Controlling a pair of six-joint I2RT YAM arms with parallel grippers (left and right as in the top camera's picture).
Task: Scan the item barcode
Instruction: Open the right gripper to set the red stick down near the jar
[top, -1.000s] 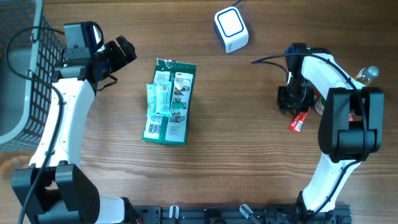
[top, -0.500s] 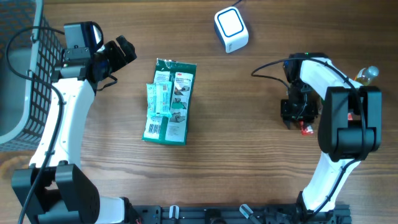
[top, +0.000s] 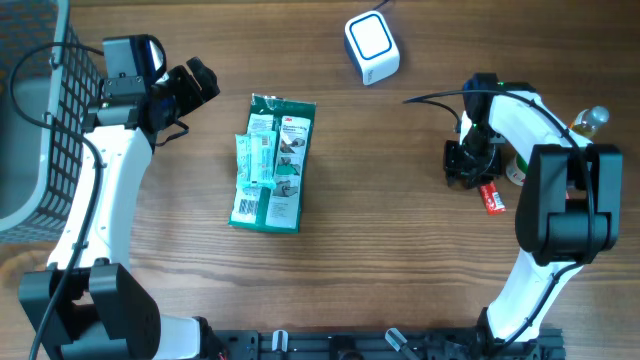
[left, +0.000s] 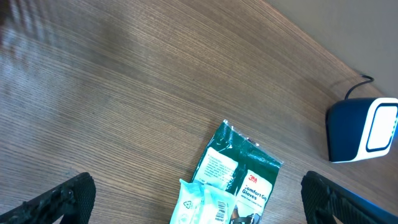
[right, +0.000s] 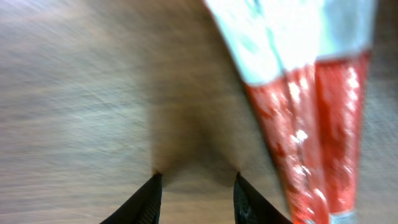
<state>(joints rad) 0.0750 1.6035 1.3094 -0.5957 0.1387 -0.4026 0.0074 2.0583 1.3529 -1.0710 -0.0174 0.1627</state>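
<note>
On the table (top: 380, 250), a basket (top: 40, 130) stood at the far left edge with the left gripper (top: 195, 82) just to its right, and near the middle lay a large packet (top: 290, 175) with a smaller packet (top: 255, 160) on its left half. The scanner (top: 372, 47) sat toward the far side, right of the packets and well apart from them. On the right, the tube (top: 492, 197) lay on the table just beside the right gripper (top: 465, 165), outside its fingers rather than between them, with a bottle (top: 590, 119) farther right near the edge.

Checkout test bench (scanner (top: 372, 47), wire basket (top: 55, 120))
</note>
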